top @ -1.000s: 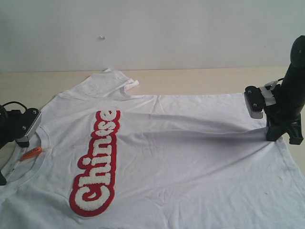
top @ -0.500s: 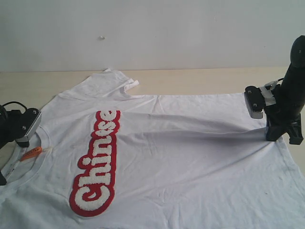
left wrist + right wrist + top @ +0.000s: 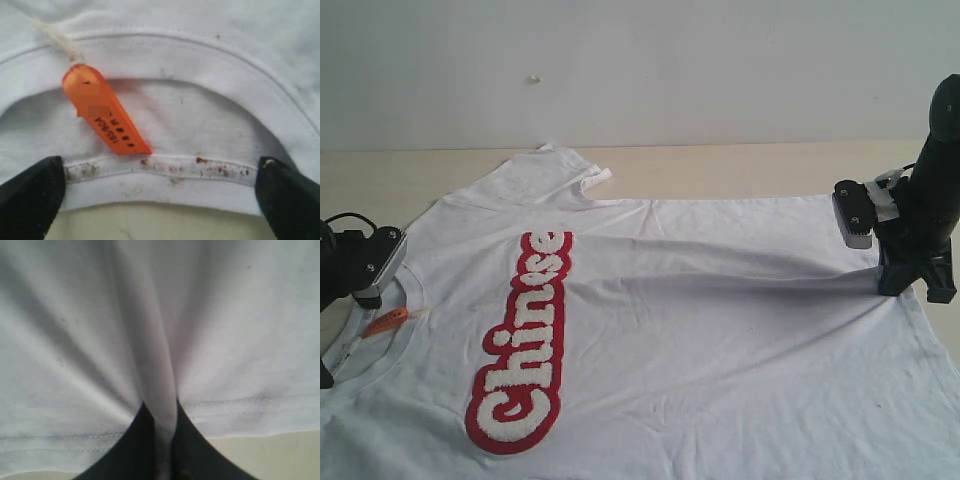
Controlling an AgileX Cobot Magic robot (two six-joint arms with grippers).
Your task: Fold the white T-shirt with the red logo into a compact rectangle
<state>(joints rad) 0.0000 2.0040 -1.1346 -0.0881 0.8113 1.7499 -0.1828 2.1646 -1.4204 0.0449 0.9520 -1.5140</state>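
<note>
**Both grippers at the shirt, one clamped on the hem, one open at the collar**

The white T-shirt (image 3: 720,330) lies chest-up across the desk (image 3: 740,165). Its collar is toward the left edge and its hem toward the right edge, and its near side runs out of the exterior view at the front edge. The red logo (image 3: 525,345) lies flat from near the front edge back toward the middle, on the left half of the desk.

The left arm lies low at the left edge, its left gripper (image 3: 160,200) reaching in over the collar. Its fingertips (image 3: 30,195) are spread wide apart. The ribbed back rim of the collar runs between them and the orange tag (image 3: 105,112) lies just beyond. They seem to rest at cloth level, but actual contact cannot be confirmed.

At the right edge the right arm comes down steeply, almost upright. The right gripper (image 3: 160,440) has its fingers pressed together on a pinched fold of the hem. The cloth is lifted there into a taut ridge that runs back toward the middle of the shirt.

Farther back, one sleeve (image 3: 555,170) lies bunched toward the far edge, below a plain wall (image 3: 640,60).
</note>
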